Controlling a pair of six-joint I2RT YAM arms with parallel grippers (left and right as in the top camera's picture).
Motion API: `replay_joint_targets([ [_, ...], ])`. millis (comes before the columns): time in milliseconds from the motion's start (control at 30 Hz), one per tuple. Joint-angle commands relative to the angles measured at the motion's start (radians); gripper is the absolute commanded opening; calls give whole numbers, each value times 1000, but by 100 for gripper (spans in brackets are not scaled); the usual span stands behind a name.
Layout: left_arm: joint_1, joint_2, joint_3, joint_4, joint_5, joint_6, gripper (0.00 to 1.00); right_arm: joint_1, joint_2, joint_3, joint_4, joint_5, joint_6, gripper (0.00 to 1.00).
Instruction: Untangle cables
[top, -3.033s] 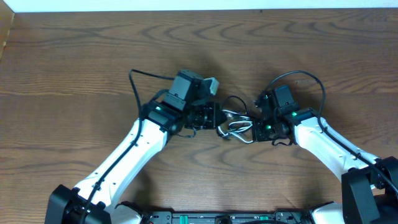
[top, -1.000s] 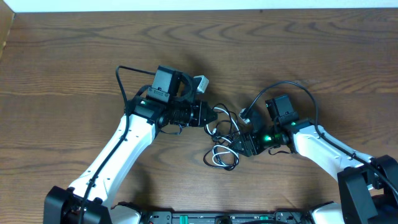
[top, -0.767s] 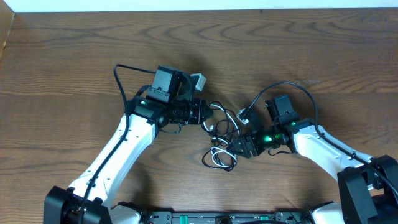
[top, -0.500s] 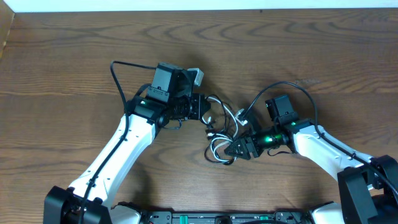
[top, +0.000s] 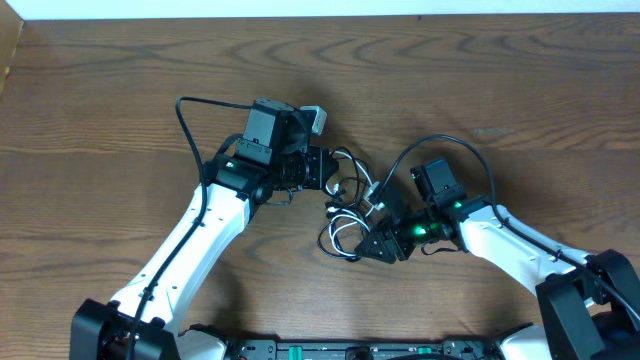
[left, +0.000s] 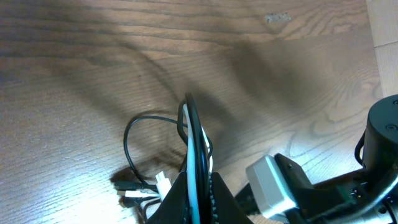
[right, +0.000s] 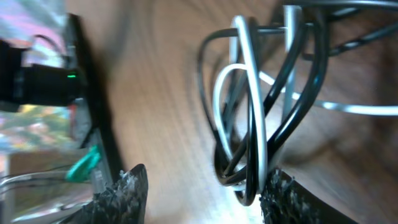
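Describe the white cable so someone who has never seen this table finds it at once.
On the wooden table, find the tangle between the left gripper and the right gripper. The white cable loops there, twisted with a black cable, both pinched in the left gripper. It is the only pale cord there.

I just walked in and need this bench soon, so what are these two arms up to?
Two robot arms are working on a tangle of a thin black cord and a thin white cord on the wooden table. The left gripper is shut on both cords, pinching them together. The right gripper is open, its fingers either side of the looped bundle. The cords cross over each other, so nothing is separated yet.
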Motion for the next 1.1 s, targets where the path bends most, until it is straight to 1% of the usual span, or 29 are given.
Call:
replay_joint_targets([
  [0,-2,-4,0,4,-6,-9,8,16,3,-6,26,164,61,51],
  [233,-2,-4,0,0,-6,-9,8,28,3,-6,141,183,209,43],
  [467,-2,-4,0,0,-6,-9,8,76,3,-9,164,220,222,42],
  [567,-2,-4,0,0,-6,-9,8,94,3,-13,166,280,269,41],
  [700,-2,-4,0,-2,-6,-9,8,96,3,-13,166,388,377,43],
  [800,-2,-4,0,-3,-5,-9,8,96,4,-13,171,459,481,50],
  [900,-2,-4,0,-3,-6,-9,8,96,5,-13,182,476,574,57],
  [1000,-2,-4,0,-3,-5,-9,8,103,23,-13,202,473,635,56],
  [1067,-2,-4,0,-3,1,-17,8,109,47,-13,215,464,651,54],
])
